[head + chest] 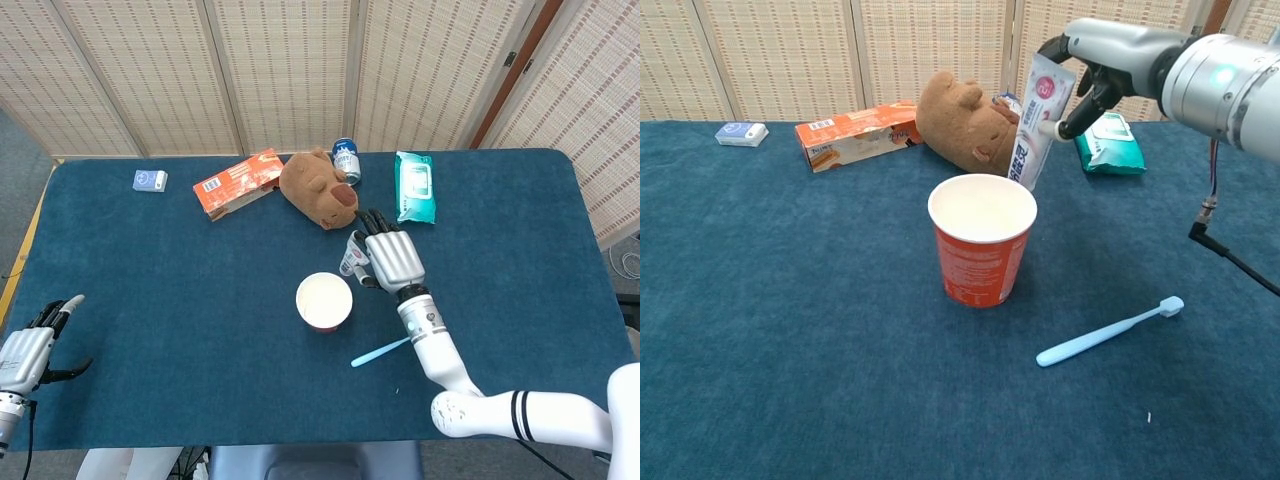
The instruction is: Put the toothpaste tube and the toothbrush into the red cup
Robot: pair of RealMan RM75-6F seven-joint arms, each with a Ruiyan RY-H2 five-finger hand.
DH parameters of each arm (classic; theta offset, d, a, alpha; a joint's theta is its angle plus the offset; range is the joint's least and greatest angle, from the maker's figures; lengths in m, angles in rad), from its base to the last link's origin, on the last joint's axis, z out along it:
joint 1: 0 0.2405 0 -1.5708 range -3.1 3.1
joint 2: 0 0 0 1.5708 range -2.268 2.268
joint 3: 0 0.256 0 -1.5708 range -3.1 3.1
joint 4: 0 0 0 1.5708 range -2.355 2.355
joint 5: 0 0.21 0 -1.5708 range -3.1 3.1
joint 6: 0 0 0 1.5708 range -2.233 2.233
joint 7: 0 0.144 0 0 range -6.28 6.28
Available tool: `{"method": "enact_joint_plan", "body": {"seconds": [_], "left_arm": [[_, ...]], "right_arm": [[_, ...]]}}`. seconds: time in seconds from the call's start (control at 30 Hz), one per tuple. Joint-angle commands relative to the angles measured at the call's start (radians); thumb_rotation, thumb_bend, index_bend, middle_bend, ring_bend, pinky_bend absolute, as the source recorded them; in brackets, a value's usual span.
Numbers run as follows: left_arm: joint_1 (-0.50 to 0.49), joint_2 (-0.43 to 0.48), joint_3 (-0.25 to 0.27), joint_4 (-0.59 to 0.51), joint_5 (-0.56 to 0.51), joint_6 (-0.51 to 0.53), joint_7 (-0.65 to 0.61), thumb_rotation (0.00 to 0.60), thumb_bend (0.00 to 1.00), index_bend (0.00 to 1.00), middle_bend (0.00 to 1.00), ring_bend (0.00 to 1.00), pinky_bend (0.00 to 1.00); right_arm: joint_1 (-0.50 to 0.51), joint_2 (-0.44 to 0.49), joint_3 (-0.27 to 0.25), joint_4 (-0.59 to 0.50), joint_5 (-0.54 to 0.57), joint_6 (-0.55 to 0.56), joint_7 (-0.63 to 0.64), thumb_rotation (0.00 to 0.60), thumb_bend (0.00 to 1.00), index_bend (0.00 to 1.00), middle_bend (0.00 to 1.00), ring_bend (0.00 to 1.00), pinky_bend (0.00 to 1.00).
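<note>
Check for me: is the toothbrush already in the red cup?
No, the toothbrush lies on the table to the right of the red cup.

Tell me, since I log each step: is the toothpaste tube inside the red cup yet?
Not yet. The right hand holds the toothpaste tube tilted behind and to the right of the red cup.
</note>
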Motion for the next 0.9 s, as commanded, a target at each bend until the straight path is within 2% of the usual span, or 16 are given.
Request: {"method": "enact_joint_plan", "body": {"seconds": [0.03, 0.5, 0.9], "left_arm": [[0.0, 0.0, 0.0, -0.001, 0.0, 0.001, 0.001, 0.6, 0.22, 0.02, 0.14, 0.09, 0.26], [0.0, -0.002, 0.002, -0.003, -0.001, -0.001, 0.013, 0.6, 0.22, 0.02, 0.14, 0.09, 0.26], [-0.002, -0.004, 0.003, -0.004, -0.004, -0.005, 0.021, 0.6, 0.22, 0.02, 0.14, 0.09, 0.26]], "right_arm": [[0.001, 0.019, 0.009, -0.039, -0.01, 0.023, -0.013, 0.6, 0.29, 0.64, 0.12, 0.0, 0.26], [-0.006, 0.074, 0.015, -0.184, -0.055, 0.079, -0.03, 0.6, 0.29, 0.65, 0.13, 0.0, 0.26], [-0.015, 0.1, -0.001, -0.256, -0.097, 0.093, -0.02, 0.6, 0.29, 0.65, 0.13, 0.0, 0.26]]}}
